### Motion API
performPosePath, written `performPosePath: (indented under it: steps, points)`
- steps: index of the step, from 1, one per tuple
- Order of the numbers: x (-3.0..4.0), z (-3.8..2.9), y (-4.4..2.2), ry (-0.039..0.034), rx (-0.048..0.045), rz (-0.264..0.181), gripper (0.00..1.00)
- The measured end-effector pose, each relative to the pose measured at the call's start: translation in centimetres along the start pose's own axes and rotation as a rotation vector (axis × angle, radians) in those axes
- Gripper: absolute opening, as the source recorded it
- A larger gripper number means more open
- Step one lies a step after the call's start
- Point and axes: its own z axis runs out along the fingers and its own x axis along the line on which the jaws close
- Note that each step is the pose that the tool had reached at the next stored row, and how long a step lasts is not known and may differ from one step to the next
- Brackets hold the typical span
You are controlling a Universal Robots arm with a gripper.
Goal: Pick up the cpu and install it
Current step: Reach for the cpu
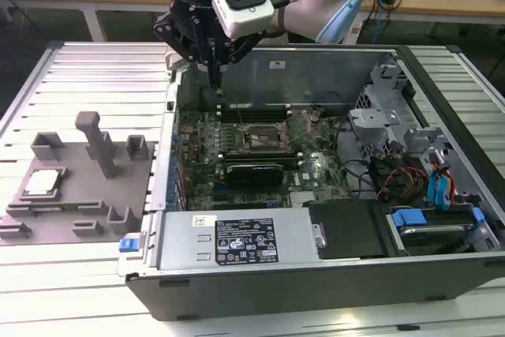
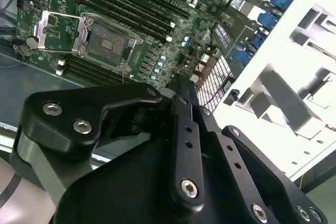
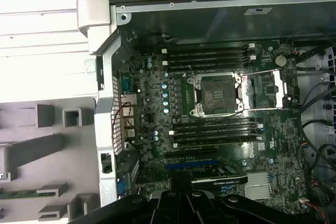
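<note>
Holds the gripper (image 1: 215, 80) high over the far left part of the motherboard (image 1: 237, 155), just inside the left wall of the open computer case (image 1: 158, 195). Carries nothing, with jaws pressed together into one narrow point, as in the exterior view and again in the second wrist view.

Leaves the cpu (image 1: 41, 183) flat, shiny side up, in a shallow seat on the grey fixture plate (image 1: 79, 222). Sets that plate on the ribbed counter (image 1: 87, 69) outside the case, at the exterior view's left.

Puts the cpu left of the jaws and nearer in the scene, well apart from them, with the case wall between. Also puts the fixture's tall post (image 1: 96, 144) close to the straight line from jaws to cpu, to judge by the exterior view.

Offers no long axis to line up on, being square. Lies with edges roughly parallel to the edges of the fixture plate, slightly skewed to the case wall. Gives either pair of opposite edges as a possible grip, so far as can be judged.

Stands far closer to the socket (image 3: 218, 94) than to the cpu. Shows that socket bare in the first wrist view, with the load plate (image 3: 270, 85) swung open beside it and memory slots (image 3: 210, 56) on both flanks.

Reads as the very start of the task: cpu not yet lifted, socket open and unfilled.
</note>
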Motion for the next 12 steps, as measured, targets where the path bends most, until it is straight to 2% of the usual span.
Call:
performPosePath:
  steps: [12]
  points:
    - [0.00,0.00,0.00,0.0000,0.0000,0.000,0.11]
